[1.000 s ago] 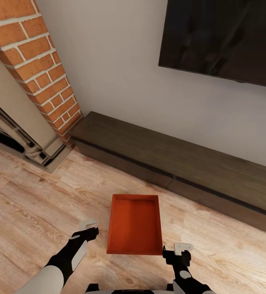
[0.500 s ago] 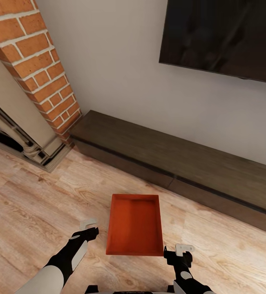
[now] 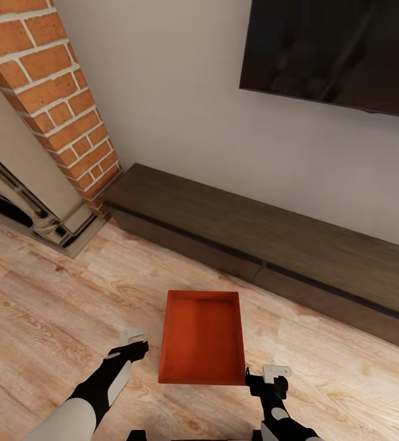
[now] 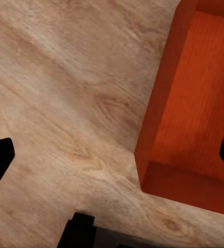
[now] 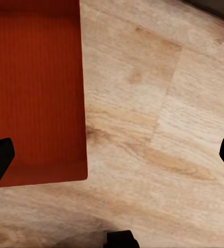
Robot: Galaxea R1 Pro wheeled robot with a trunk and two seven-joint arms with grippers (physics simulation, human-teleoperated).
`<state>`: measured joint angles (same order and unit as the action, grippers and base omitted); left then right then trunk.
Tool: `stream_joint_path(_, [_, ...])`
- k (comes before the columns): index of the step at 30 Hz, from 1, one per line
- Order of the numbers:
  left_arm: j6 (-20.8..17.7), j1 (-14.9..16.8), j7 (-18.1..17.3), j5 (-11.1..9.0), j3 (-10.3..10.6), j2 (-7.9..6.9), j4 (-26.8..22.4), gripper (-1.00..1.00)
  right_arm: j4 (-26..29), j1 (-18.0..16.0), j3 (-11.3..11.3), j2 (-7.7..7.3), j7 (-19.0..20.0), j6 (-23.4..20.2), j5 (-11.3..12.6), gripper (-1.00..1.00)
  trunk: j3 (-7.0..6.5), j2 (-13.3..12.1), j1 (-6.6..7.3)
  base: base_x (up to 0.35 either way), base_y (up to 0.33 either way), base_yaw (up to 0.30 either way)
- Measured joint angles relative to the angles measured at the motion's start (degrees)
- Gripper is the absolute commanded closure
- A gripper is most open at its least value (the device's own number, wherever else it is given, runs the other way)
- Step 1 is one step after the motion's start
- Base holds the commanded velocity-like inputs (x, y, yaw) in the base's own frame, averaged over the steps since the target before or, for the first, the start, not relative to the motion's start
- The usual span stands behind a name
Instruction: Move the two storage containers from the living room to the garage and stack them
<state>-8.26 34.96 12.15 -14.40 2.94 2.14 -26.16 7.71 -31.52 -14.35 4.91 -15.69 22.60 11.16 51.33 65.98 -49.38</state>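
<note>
One orange-red storage container sits open-topped and empty on the light wood plank floor of the living room, just ahead of me. My left gripper hovers left of its near corner, open and holding nothing. My right gripper is at the right of its near edge, also open and empty. In the left wrist view the container lies under one side of the left gripper. In the right wrist view the container lies to one side of the right gripper.
A long low dark-brown bench runs along the white wall beyond the container. Above it hangs a black wall screen. A red-brick fireplace with a pale surround stands at the left.
The whole picture has shifted slightly, so the camera has moved a little. The container and both open grippers keep nearly the same places relative to each other.
</note>
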Motion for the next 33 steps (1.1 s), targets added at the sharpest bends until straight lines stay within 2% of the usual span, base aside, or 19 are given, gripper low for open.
stream_joint_path(2, [-0.01, 0.00, 0.00, 0.00, 0.00, 0.07, 0.00, -1.00, -0.01, 0.00, 0.00, 0.04, 0.00, 0.01, 0.00, -1.00, 0.36, 0.80, -0.44, 0.000, 0.000, 0.000])
stream_joint_path(7, [0.11, 0.01, 0.01, 0.35, 0.04, 1.32, 1.69, -1.00, -0.06, 0.00, 0.01, -0.10, 0.00, -0.06, 0.06, -1.00, 1.26, 2.81, -1.54, 0.000, 0.000, 0.000])
stream_joint_path(10, [0.38, 0.02, -0.05, 0.69, 0.19, 2.86, 4.39, -1.00, -0.09, 0.00, -0.23, -0.21, 0.05, -0.15, 0.03, -1.00, 1.80, 4.01, -2.20, 0.000, 0.000, 0.000])
stream_joint_path(12, [0.84, 0.03, -0.06, 0.77, 0.23, 3.22, 4.79, -1.00, -0.10, 0.00, -0.37, -0.17, 0.07, -0.22, -0.01, -1.00, 2.16, 4.82, -2.64, 0.000, 0.000, 0.000])
stream_joint_path(24, [1.74, 0.02, -0.16, 0.84, 0.53, 3.49, 5.64, -1.00, -0.18, 0.00, -0.46, -0.21, 2.00, -0.82, -0.19, -1.00, 4.31, 9.63, -5.27, 0.000, 0.000, 0.000])
stream_joint_path(33, [1.92, 0.03, -0.47, 1.07, 1.87, 3.14, 5.80, -1.00, -1.80, 0.00, -0.64, -0.04, 2.55, -0.73, -0.85, -1.00, 5.93, 13.24, -7.25, 0.000, 0.000, 0.000])
